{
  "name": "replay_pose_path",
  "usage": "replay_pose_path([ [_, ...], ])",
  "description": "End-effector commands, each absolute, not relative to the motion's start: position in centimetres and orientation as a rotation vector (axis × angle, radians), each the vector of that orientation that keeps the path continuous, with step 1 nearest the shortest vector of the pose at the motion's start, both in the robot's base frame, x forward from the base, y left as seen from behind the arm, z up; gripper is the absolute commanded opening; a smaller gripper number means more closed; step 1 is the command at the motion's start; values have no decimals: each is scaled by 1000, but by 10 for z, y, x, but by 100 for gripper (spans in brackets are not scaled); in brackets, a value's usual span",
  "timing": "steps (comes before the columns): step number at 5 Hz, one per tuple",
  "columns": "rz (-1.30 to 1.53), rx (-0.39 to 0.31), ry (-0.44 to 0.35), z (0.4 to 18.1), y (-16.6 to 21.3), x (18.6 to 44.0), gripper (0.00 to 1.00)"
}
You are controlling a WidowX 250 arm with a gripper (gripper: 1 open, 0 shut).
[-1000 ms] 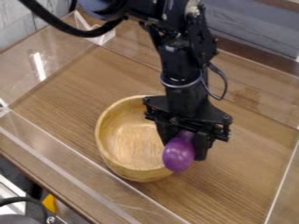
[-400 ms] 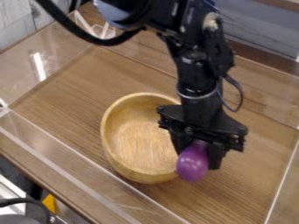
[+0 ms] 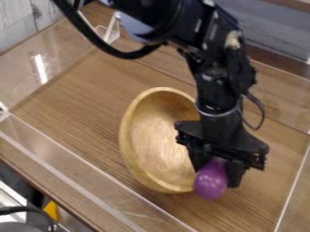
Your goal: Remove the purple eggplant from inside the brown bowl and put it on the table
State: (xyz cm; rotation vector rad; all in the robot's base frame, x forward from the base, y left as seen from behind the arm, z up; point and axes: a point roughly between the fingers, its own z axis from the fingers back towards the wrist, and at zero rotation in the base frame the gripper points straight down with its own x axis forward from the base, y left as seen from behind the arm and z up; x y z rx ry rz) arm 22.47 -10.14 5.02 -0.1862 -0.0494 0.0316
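My gripper (image 3: 217, 172) is shut on the purple eggplant (image 3: 211, 185), a small glossy purple piece hanging between the black fingers. The eggplant hangs at the brown bowl's (image 3: 130, 136) front right rim, partly overlapping it. The light wooden bowl looks tipped, with its left side raised and its inside facing right, toward the gripper. It rests on the wood-grain table (image 3: 85, 95). The black arm comes down from the top of the frame and hides the bowl's far right rim.
Clear acrylic walls border the table: one along the front left (image 3: 72, 177), one at the back left (image 3: 36, 50). Bare tabletop lies left of the bowl, and a narrower strip lies to the right of the gripper (image 3: 285, 168).
The arm has carried the eggplant right and toward the front, still at the bowl's front right rim. The bowl has slid right with it and tipped up.
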Motion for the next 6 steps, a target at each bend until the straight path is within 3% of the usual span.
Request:
replay_pose_path([
  [1,30,-204,-81,51,-105,230,0],
  [5,51,-227,-81,49,-107,227,0],
  [6,56,-221,-71,50,-104,224,100],
])
